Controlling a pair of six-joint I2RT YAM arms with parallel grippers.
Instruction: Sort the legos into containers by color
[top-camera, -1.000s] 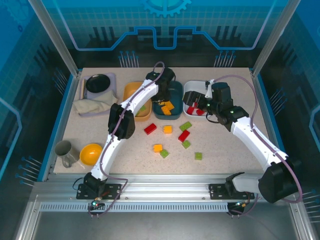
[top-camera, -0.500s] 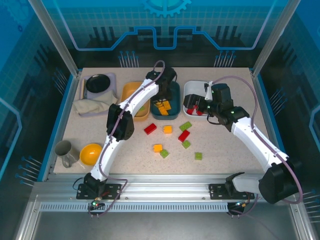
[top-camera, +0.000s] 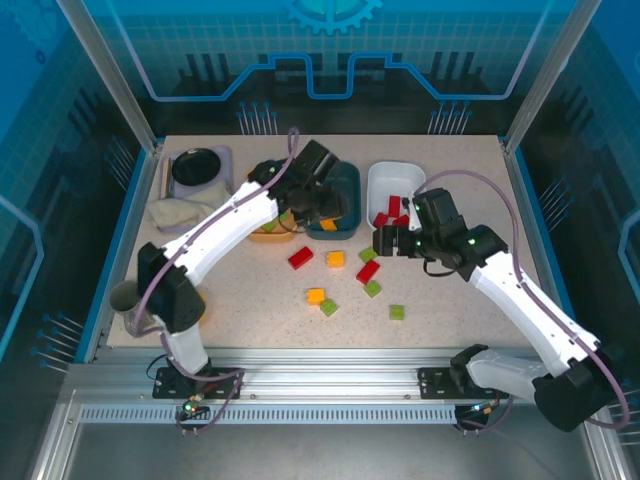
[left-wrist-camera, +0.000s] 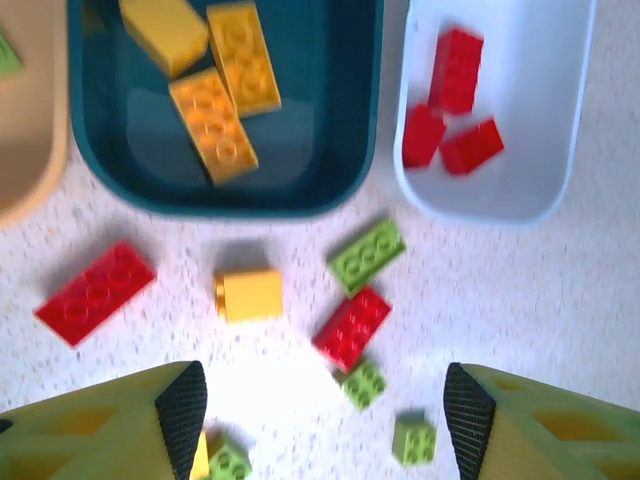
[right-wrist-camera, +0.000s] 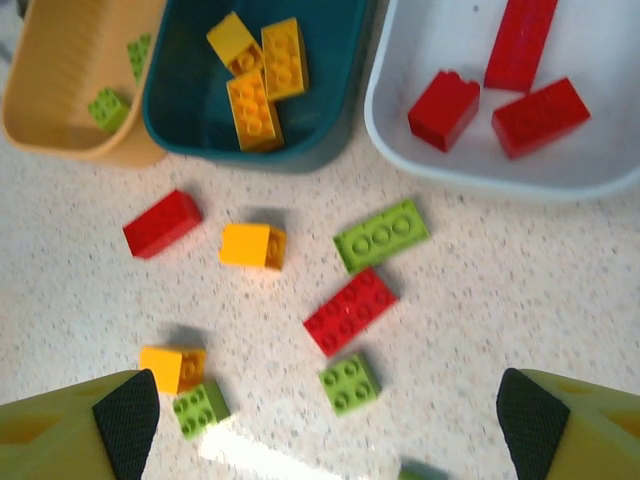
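Observation:
Three containers stand in a row at the back: a yellow-orange tray (right-wrist-camera: 55, 95) with two green legos (right-wrist-camera: 108, 106), a dark teal tray (left-wrist-camera: 340, 150) with three orange-yellow legos (left-wrist-camera: 212, 125), and a white tray (right-wrist-camera: 430, 170) with three red legos (right-wrist-camera: 445, 108). Loose bricks lie in front of them: two red (top-camera: 300, 257), two orange (top-camera: 335, 259), four green (top-camera: 397, 312). My left gripper (top-camera: 322, 205) hovers open over the teal tray's front edge, holding nothing. My right gripper (top-camera: 385, 241) is open above the red and green bricks (right-wrist-camera: 350, 310).
A black dish (top-camera: 197, 165) and a crumpled cloth (top-camera: 185, 212) sit at the back left. A grey mug (top-camera: 125, 298) stands at the near left beside my left arm. Glass walls enclose the table.
My left gripper opened over the teal tray and drew back as the arm's elbow swung left. My right gripper came away from the white tray towards the loose bricks.

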